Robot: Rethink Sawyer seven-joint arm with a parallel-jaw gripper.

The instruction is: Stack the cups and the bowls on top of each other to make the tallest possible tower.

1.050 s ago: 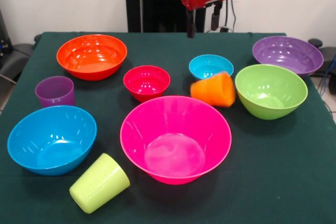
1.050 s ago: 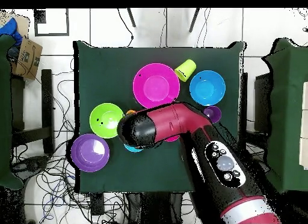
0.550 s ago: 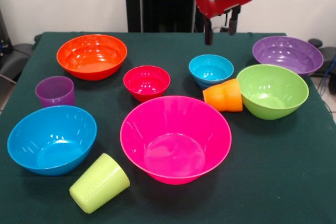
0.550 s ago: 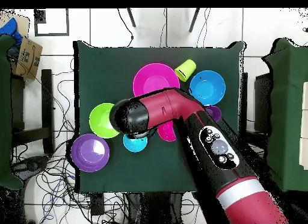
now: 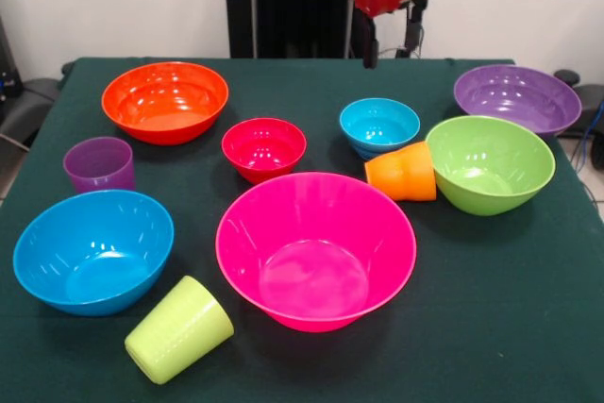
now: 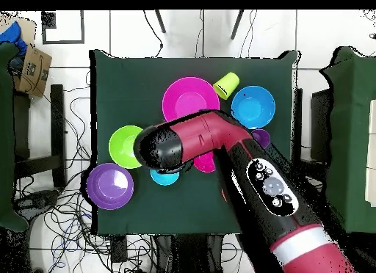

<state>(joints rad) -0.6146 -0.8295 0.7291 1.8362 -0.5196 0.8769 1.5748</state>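
My gripper hangs open and empty high above the table, near the small light blue bowl. The ridged orange cup lies on its side, touching the lime green bowl. The small red bowl sits between the orange bowl and the big pink bowl. The purple cup stands upright beside the large blue bowl. The lime green cup lies tipped near the front. The purple bowl is far right. No tower shows; each piece rests alone.
In the overhead view the arm covers the table's middle, hiding the gripper, the orange bowl and the orange cup. The pink bowl, lime cup and blue bowl show beyond it. Cables lie on the floor around the table.
The orange cup has rolled right from beside the small blue bowl and settled against the green bowl. The gripper has swung right and then lifted slightly.
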